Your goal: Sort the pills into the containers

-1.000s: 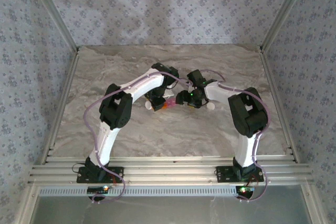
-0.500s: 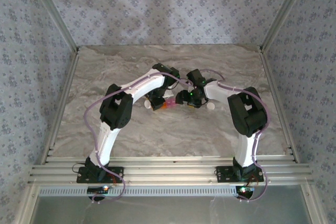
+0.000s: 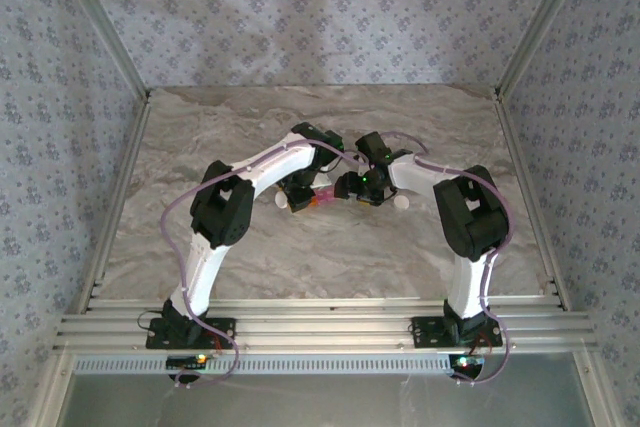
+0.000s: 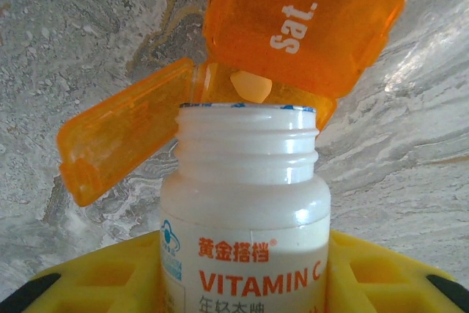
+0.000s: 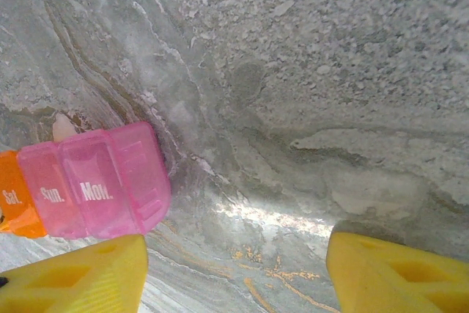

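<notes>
**Top view.** Found at centre of frame: left end effector (image 3: 298, 195) and right end effector (image 3: 352, 189), close together over the desk (image 3: 430, 117). Between them, the containers (image 3: 325, 195), a small pink-orange speck. Too small here to read either grip.

**Left wrist view.** Clenched on a white bottle (image 4: 245, 203), with the left end effector's yellow fingers (image 4: 95, 284) pressing both sides low in frame. Uncapped, mouth aimed up-frame at the open orange compartment (image 4: 300, 27) next to "Sat.", just beyond the rim. Orange flap (image 4: 121, 141) hanging open to the left. One pale pill (image 4: 249, 87) sighted just past the mouth, inside the orange plastic.
- Judged as the pouring step: tipping pills from bottle into the open compartment.
- Next move likely calls for a slow, slight tilt, mouth kept over the opening, so only what is needed rolls out and none lands on the desk.

**Right wrist view.** Released: yellow fingers (image 5: 73, 276) at lower left and lower right corners, well apart, bare desk between.
- Containers at left edge, mid-height, just above the left-hand finger; cannot tell whether touching.
- Translucent and glossy: an orange end cell, then pink ones lettered "Sun." and "Mon.", joined in a row, pink lids shut.
- Light by the look of it, likely to skid if nudged.
</notes>
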{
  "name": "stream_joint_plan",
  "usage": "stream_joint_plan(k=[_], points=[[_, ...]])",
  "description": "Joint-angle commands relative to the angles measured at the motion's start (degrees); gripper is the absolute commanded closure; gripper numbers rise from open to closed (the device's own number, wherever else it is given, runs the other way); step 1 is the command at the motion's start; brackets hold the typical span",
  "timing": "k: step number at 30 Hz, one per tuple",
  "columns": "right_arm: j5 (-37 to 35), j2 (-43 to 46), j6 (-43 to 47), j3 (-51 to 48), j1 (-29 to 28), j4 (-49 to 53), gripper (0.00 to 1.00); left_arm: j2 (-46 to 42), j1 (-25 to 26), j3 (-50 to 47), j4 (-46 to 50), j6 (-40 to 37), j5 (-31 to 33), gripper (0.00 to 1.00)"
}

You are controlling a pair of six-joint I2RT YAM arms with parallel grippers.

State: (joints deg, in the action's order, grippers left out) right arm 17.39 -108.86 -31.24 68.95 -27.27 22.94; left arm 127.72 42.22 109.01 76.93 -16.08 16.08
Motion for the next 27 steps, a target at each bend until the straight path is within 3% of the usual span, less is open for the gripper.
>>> stream_joint_plan(k=[1, 27], points=[[1.71, -2.76, 0.04, 0.32, -2.18, -1.76, 0.32, -1.15, 1.72, -0.67, 0.11, -2.13, 0.37, 1.00], [1.97, -3.46, -0.31, 0.18, -2.26, -2.55, 0.32, -3.61, 2.67, 0.16, 0.70, -3.39, 2.93, 1.00]])
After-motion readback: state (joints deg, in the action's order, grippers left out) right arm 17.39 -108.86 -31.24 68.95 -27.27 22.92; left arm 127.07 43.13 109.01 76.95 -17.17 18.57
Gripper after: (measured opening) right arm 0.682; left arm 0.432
